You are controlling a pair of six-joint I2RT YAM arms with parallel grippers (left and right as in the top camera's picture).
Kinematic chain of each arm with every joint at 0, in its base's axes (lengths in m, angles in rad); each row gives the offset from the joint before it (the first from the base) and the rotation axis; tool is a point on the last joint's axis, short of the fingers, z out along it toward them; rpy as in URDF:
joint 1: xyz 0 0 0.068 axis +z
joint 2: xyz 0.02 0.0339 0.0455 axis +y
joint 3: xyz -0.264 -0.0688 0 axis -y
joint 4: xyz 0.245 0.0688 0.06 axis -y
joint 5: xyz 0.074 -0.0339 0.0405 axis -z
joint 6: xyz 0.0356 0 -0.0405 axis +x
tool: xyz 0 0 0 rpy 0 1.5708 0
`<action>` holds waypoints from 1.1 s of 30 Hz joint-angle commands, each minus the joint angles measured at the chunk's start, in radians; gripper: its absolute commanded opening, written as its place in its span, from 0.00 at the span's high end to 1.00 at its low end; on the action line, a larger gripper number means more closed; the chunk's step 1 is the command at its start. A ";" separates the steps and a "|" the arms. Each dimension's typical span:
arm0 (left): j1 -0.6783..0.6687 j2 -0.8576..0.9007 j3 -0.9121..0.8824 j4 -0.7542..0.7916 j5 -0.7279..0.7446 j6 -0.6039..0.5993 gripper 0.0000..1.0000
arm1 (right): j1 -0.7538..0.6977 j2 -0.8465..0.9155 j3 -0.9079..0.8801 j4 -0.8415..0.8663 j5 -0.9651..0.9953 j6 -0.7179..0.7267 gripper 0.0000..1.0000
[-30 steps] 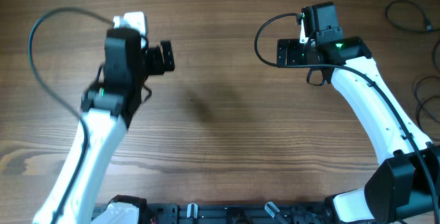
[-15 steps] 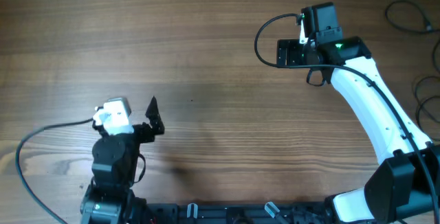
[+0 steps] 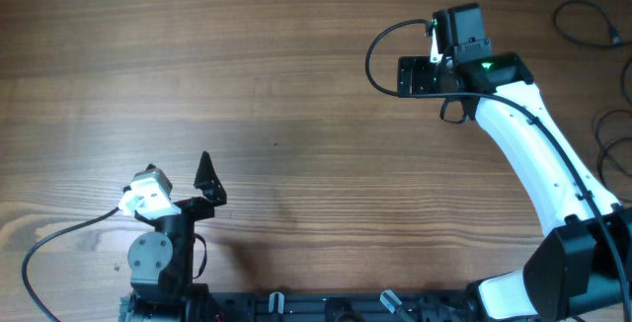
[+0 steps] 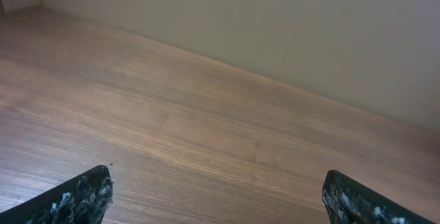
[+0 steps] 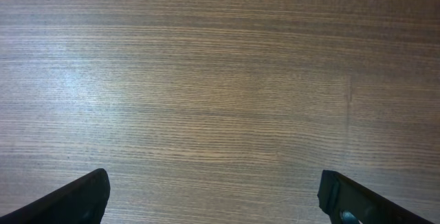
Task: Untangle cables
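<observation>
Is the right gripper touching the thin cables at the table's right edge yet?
Apart. The overhead view shows the right gripper over bare table, well left of the cables at the right edge. Its wrist view shows only wood between the fingers.

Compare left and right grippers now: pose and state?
Left gripper sits at the front edge of the table, by its base; right gripper reaches far across it. Left wrist view tilts up toward a wall; right wrist view looks straight down at wood. Both open, holding nothing.
</observation>
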 commanded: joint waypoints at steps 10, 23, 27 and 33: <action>0.017 -0.033 -0.130 0.290 0.040 -0.014 0.00 | 0.005 0.012 -0.011 0.002 -0.006 0.003 0.00; 0.048 -0.033 -0.142 0.204 0.047 -0.027 0.00 | 0.005 0.012 -0.011 0.002 -0.006 0.003 0.00; 0.048 -0.033 -0.142 0.204 0.047 0.080 0.00 | 0.005 0.012 -0.011 0.002 -0.006 0.003 0.00; 0.048 -0.033 -0.142 0.204 0.046 0.246 0.00 | 0.005 0.012 -0.011 0.002 -0.006 0.003 0.00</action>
